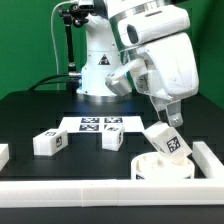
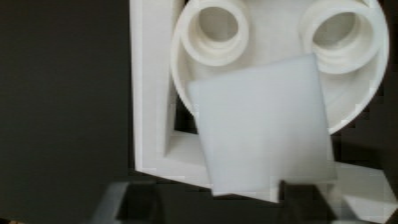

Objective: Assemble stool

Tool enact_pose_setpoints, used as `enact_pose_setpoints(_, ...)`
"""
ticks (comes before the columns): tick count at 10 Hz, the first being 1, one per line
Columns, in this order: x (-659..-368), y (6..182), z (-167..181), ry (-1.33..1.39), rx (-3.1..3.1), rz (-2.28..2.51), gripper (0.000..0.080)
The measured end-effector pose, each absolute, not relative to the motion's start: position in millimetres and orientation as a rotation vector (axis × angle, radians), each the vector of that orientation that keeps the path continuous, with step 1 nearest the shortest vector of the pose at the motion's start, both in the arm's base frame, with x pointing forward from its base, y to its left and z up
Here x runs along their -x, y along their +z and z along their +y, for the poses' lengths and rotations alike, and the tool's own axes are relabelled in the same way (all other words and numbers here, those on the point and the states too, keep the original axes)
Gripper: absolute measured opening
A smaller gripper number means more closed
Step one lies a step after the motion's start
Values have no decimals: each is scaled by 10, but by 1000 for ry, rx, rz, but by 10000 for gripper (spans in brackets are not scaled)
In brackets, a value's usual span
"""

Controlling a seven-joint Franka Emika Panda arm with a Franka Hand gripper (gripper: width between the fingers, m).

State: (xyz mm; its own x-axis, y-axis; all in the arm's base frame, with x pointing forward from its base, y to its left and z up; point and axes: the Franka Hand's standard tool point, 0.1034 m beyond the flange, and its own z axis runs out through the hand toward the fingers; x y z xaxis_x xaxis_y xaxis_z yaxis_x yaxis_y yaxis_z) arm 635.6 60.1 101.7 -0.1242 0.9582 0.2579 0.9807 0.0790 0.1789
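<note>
Gripper (image 1: 171, 122) is open and clear of one white oblong plastic block leg (image 1: 167, 143), tag facing out, standing tilted by itself in the white round plastic disc seat (image 1: 158, 167). In the wrist view the two round sockets (image 2: 222, 30) that show in the seat are both empty, but I'd judge one leg already set in the seat and none in the gripper. Left to do: the rest. Two more tagged white block legs lie loose toward the exterior view's left of the seat, one near (image 1: 112, 138), one well apart (image 1: 48, 142). A white bit at the frame edge beyond them may be another; can't tell. The flat white marker board (image 1: 100, 123) lies behind those, clear of the seat. A raised white wall (image 1: 211, 155) runs just beside the seat, so finger clearance looks tight.
</note>
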Motion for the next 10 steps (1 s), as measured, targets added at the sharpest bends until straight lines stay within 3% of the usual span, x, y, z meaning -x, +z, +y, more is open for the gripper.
enact_pose_setpoints(1,-6355,1016,600,-475,2029,-2253,230)
enact_pose_setpoints(2,-6355,1017,600,-475,2029,-2253,54)
enact_pose_setpoints(3,-6358,1024,599,-476,2030,-2254,9)
enact_pose_setpoints(8,-6389,1125,543,-482,1977,-2349,1)
enact_pose_setpoints(9,-6356,1118,481,-483,1983,-2351,81)
enact_pose_setpoints(10,-6346,1106,462,-480,2001,-2331,273)
